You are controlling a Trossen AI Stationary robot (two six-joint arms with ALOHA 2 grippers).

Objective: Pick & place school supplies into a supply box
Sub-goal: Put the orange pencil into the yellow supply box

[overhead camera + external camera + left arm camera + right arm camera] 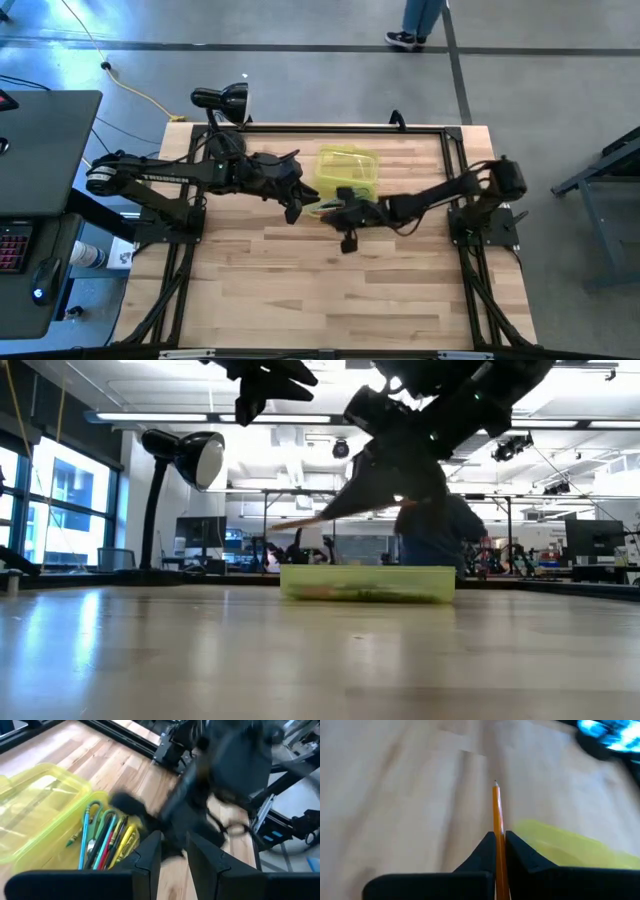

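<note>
The supply box (pixel 348 172) is a translucent yellow-green case lying open on the wooden table (pixel 300 290). Its tray holds several coloured pens and pencils (pixel 107 840). My right gripper (pixel 500 837) is shut on an orange pencil (pixel 496 810) and hangs above the table beside the box (pixel 365 582). My left gripper (pixel 174 855) is raised over the near end of the tray, open, with nothing between its fingers. In the high view both grippers meet just in front of the box, left (pixel 295 208) and right (pixel 345 215). My right gripper pinches the orange pencil's shaft (pixel 498 832) between its two fingers. The pencil runs along the fingers, and its sharpened tip (pixel 496 784) sticks out well past the fingertips. It is lifted clear of the table and slants downward with the gripper.
A black desk lamp (pixel 222 100) stands at the table's far left corner. A black frame rail (pixel 420 128) runs along the far edge and down both sides. The near half of the table shows bare wood. A person stands in the room beyond the table (pixel 440 535).
</note>
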